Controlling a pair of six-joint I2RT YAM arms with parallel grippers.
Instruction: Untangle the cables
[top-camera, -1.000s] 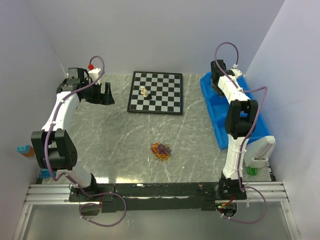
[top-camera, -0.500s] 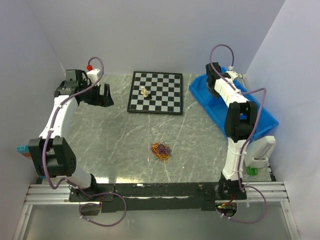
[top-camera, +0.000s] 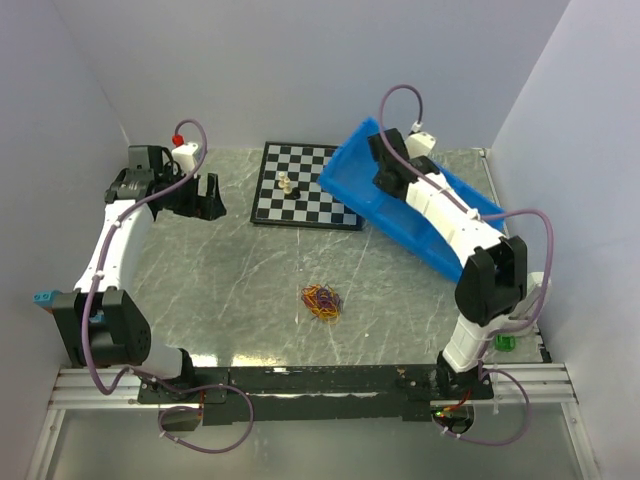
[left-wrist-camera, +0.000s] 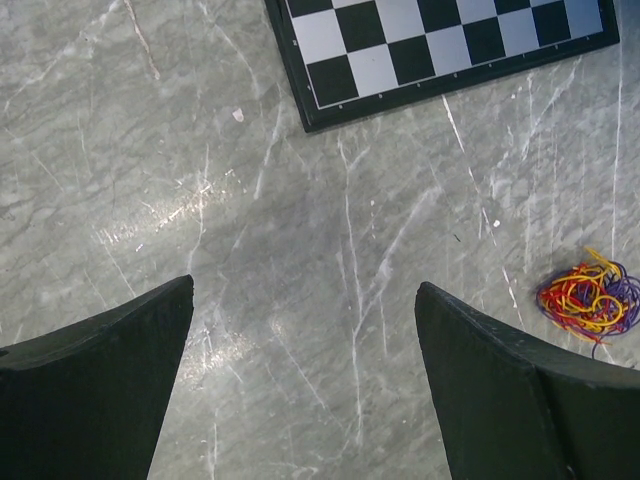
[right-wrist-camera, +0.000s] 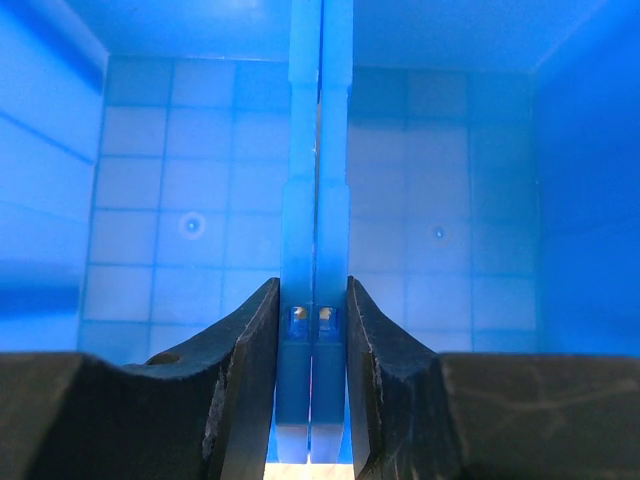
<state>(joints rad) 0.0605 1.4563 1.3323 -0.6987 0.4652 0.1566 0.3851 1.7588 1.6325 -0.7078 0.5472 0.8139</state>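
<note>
Two sets: right jaws pinch, seemingly, the blue bin's divider (right-wrist-camera: 318, 200); left jaws spread wide.

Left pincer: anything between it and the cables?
Nothing visible. Only bare table lies between the open left pincer and the cables. The chessboard sits off that line, and the blue bin, clamped by the right pincer, is away on the right.
</note>
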